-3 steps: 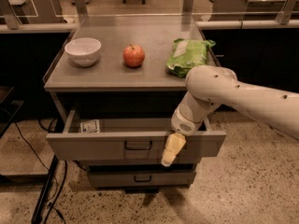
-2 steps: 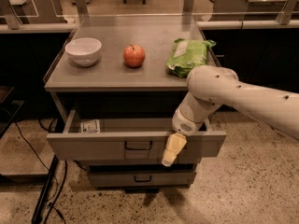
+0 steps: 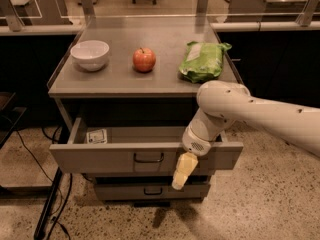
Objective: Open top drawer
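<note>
The top drawer [image 3: 110, 157] is a wide grey metal drawer pulled out from under the table top. Its flat front carries a dark wire handle [image 3: 149, 158]. A small white card [image 3: 96, 136] lies inside at the left. My gripper [image 3: 182, 171] hangs from the white arm in front of the drawer front, right of the handle, with yellowish fingers pointing down over the lower drawer [image 3: 150, 190]. It holds nothing that I can see.
On the grey table top [image 3: 165, 76] stand a white bowl [image 3: 90, 54], a red apple [image 3: 144, 59] and a green bag [image 3: 204, 60]. Black cables [image 3: 50, 204] lie on the floor at the left. A glass partition runs behind the table.
</note>
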You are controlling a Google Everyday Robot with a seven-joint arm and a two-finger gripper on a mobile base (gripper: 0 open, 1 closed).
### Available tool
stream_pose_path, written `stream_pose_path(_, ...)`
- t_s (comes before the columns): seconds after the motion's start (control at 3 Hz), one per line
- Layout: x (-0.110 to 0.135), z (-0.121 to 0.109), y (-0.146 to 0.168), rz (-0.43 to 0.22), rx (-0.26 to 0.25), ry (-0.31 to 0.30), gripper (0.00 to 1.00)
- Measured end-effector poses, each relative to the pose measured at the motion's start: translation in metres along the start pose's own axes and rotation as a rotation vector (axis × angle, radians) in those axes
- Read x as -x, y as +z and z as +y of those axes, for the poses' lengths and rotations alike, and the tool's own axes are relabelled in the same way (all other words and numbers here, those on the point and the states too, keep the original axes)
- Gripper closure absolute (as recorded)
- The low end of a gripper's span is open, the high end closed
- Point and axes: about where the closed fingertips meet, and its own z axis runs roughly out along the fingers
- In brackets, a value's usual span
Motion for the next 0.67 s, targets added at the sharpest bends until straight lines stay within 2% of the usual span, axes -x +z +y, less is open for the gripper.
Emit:
stream_pose_path(0.33,0.002,0.001,-0.005,0.0,0.0,0.0,0.0)
stream_pose_path(0.67,-0.02,0.043,-0.023,-0.013,0.021,0.034,0.0)
